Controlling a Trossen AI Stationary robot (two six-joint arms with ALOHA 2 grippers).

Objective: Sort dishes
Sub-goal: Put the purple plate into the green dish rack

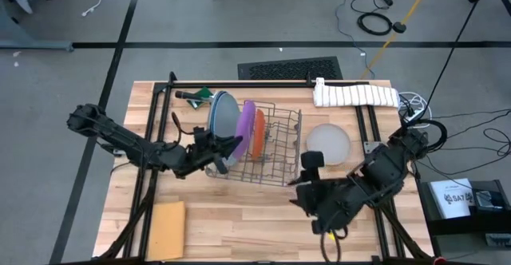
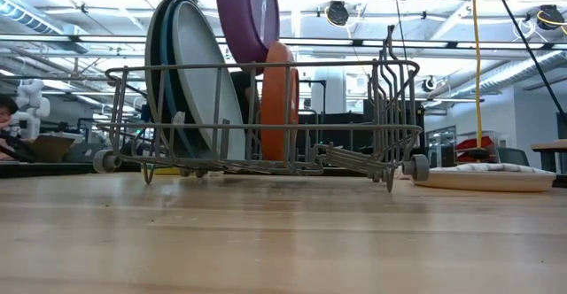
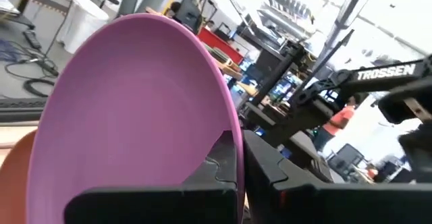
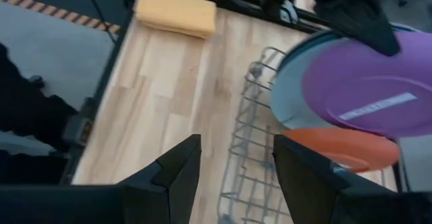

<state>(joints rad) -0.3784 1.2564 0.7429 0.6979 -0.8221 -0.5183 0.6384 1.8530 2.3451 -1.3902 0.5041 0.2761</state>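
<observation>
The purple plate (image 1: 247, 123) stands on edge above the wire rack (image 1: 275, 157), held by my left gripper (image 1: 233, 144), which is shut on it. In the low view the purple plate (image 2: 248, 11) is raised, its lower edge near the rack's top wire. The orange plate (image 2: 279, 99) and the large plates (image 2: 188, 81) stand on edge in the rack's slots. A light grey plate (image 1: 328, 144) lies flat on the table right of the rack. My right gripper (image 4: 236, 146) is open and holds nothing, near the rack's near right corner. My left gripper (image 3: 237, 162) pinches the purple plate's rim (image 3: 233, 126) between its two fingers, one on each face. The fingers come roughly level from the table's left, at the near part of the rim. The plate is upright on edge, lifted over the rack between the large plates and the orange plate.
A flat tan sheet (image 1: 165, 228) lies near the table's near left corner. A folded white towel (image 1: 355, 95) and a black handle beside a green item (image 1: 200, 96) lie along the far edge. Bare wood shows in front of the rack (image 2: 266, 232).
</observation>
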